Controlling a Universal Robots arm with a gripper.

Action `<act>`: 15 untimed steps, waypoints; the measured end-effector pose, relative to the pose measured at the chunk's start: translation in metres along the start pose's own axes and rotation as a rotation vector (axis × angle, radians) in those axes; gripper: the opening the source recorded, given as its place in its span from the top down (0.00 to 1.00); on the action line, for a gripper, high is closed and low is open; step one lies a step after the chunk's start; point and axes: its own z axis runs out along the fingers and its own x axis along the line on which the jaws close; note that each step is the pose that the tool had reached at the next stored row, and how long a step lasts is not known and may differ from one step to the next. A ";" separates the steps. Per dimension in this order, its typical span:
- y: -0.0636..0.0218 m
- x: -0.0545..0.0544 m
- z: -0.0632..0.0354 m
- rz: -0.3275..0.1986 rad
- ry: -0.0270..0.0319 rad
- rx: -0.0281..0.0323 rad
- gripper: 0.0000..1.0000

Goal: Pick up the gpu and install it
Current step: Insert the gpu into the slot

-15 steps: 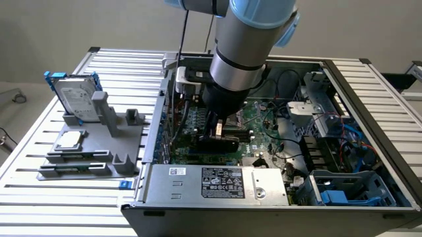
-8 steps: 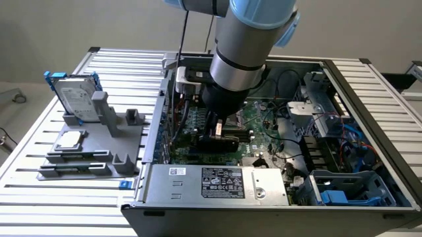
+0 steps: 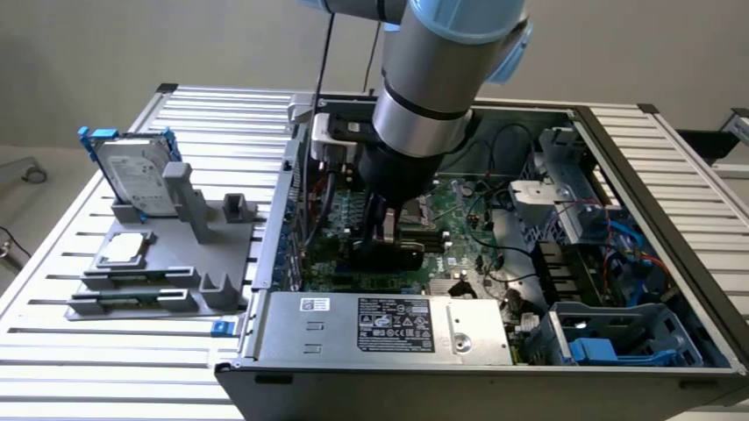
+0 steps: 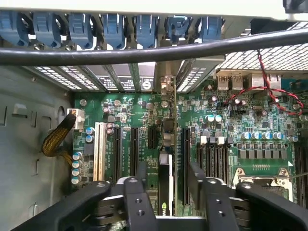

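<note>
Gripper (image 4: 167, 169) is spread, not touching the gpu (image 4: 166, 192), which sits on edge right between the jaws in a motherboard (image 4: 240, 120) slot, long axis running toward the case (image 4: 29, 144) rear.

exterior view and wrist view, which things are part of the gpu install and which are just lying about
Job: gpu, upright on the motherboard; gripper, open, a finger either side of it; computer case.
Lying about: hard drive and processor chip on the grey holder.
</note>
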 end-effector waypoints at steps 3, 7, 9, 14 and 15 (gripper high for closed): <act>0.0014 0.000 -0.0070 0.000 0.0000 0.0000 0.42; 0.0036 -0.001 -0.0187 0.000 0.0001 0.0000 0.42; 0.0049 -0.002 -0.0246 0.000 0.0000 0.0000 0.42; 0.0077 -0.004 -0.0389 0.000 0.0001 -0.0001 0.51; 0.0078 -0.004 -0.0394 0.000 0.0001 -0.0001 0.57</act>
